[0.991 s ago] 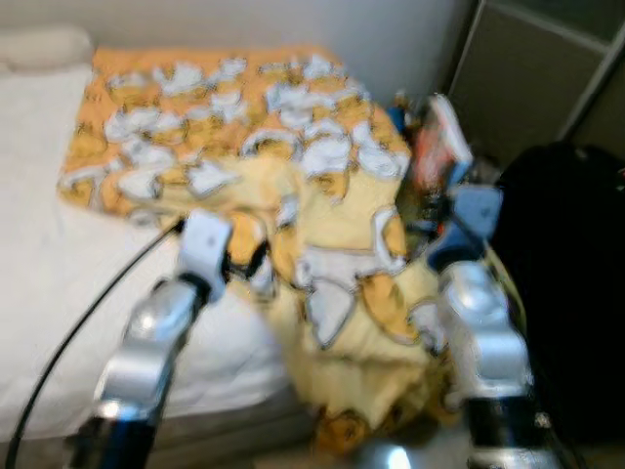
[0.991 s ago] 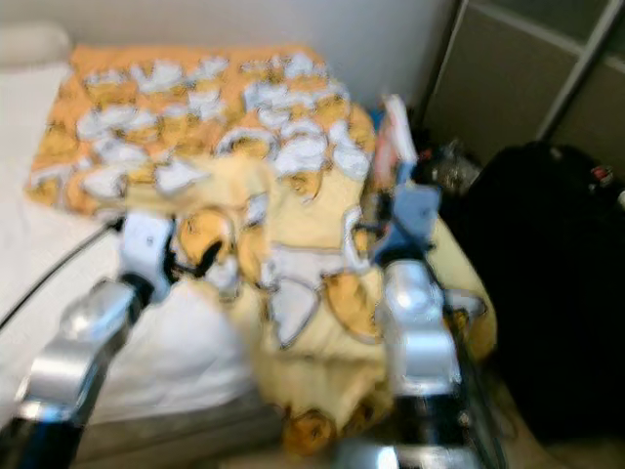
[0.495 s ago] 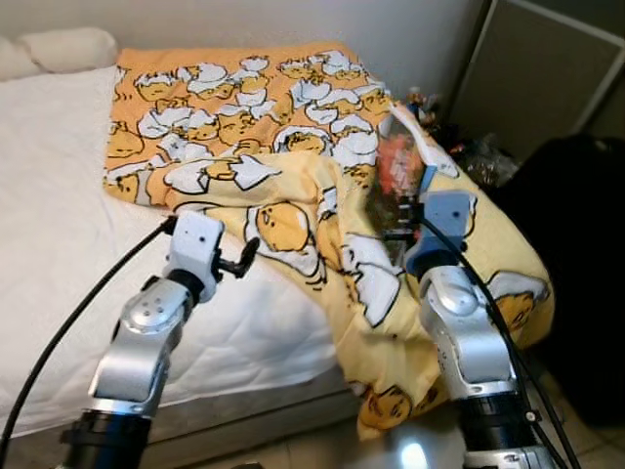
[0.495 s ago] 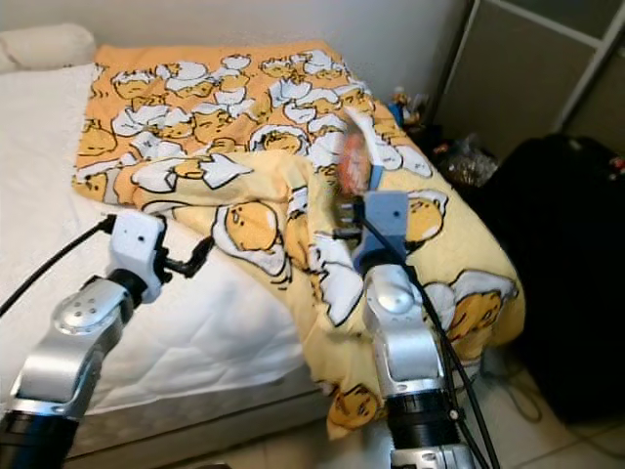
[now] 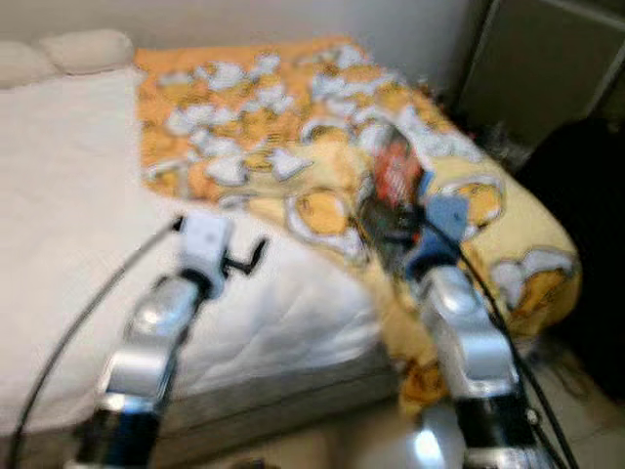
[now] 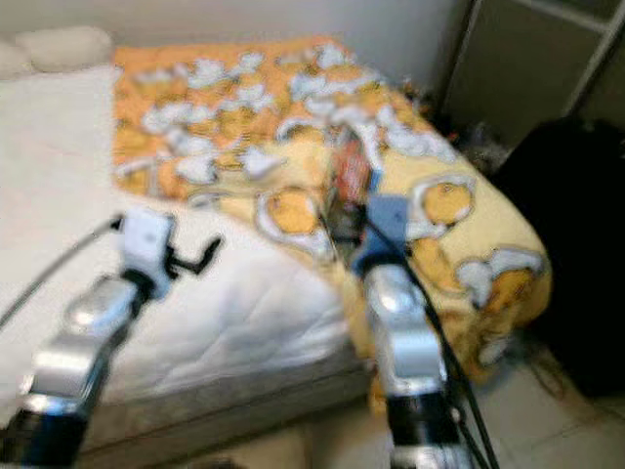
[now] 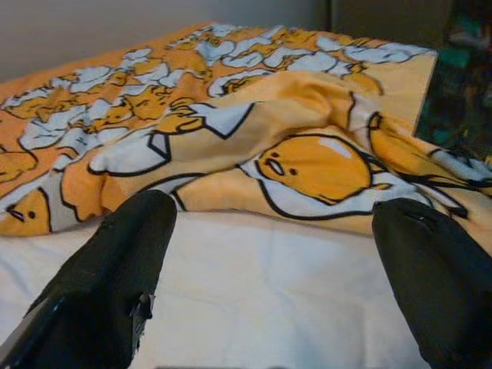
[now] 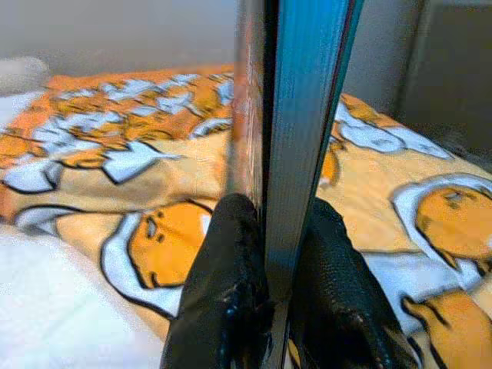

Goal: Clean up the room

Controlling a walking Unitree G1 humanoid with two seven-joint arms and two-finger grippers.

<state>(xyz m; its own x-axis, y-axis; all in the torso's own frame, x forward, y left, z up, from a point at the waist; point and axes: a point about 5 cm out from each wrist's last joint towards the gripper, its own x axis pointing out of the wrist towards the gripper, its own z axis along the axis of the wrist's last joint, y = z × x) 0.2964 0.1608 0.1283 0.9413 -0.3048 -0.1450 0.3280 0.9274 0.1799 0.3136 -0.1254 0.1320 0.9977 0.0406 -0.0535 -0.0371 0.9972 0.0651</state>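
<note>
A yellow and orange blanket [image 5: 322, 147] printed with white cartoon eggs lies rumpled over the right part of a white bed [image 5: 68, 225]. My right gripper [image 5: 391, 220] is shut on a thin flat book [image 8: 296, 115] with a blue edge and a red cover [image 5: 395, 171], held upright above the blanket. The fingers [image 8: 231, 292] pinch its lower edge. My left gripper [image 5: 249, 256] is open with nothing between its fingers [image 7: 115, 269], just above the bare white mattress beside the blanket's edge.
A cream pillow [image 5: 88, 49] lies at the head of the bed. A dark bag or suitcase [image 6: 576, 225] stands on the floor to the right, with grey cabinet doors [image 5: 547, 68] behind it. Small clutter sits in the corner. Pale tile floor [image 6: 547, 410] runs below the bed.
The camera has swung, so the bed now sits further right and the picture is blurred. Both arms keep much the same pose; the right gripper still holds the book.
</note>
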